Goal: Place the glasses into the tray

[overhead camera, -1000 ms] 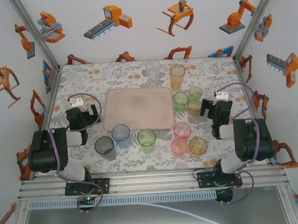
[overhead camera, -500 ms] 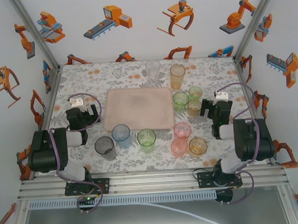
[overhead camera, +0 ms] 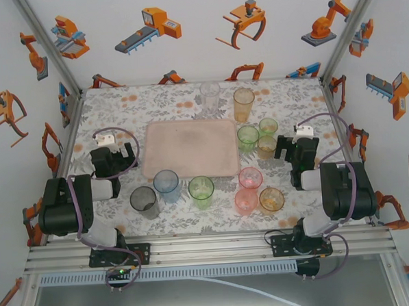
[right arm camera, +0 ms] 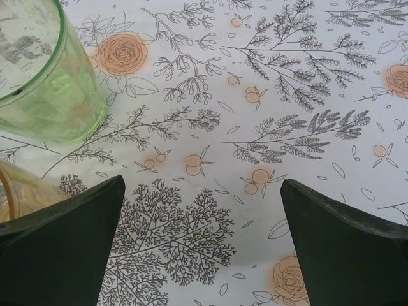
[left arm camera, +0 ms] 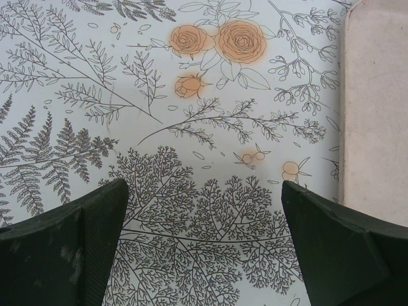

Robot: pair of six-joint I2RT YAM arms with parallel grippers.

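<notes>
Glasses (overhead camera: 201,191) stand on the floral table (overhead camera: 120,109) around the pink-beige tray (overhead camera: 190,149). A clear tumbler (overhead camera: 210,96) and an orange tumbler (overhead camera: 244,104) are beyond its far edge, a green-and-amber cluster (overhead camera: 248,138) is off its right side, and the rest line its near edge. The left gripper (overhead camera: 114,153) sits left of the tray and the right gripper (overhead camera: 295,145) right of it, both with jaws spread wide.

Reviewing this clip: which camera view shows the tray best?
The top external view: the whole tray is in frame, all four corners visible, nothing on it. The left wrist view catches a strip of its edge along the frame's right side.
</notes>
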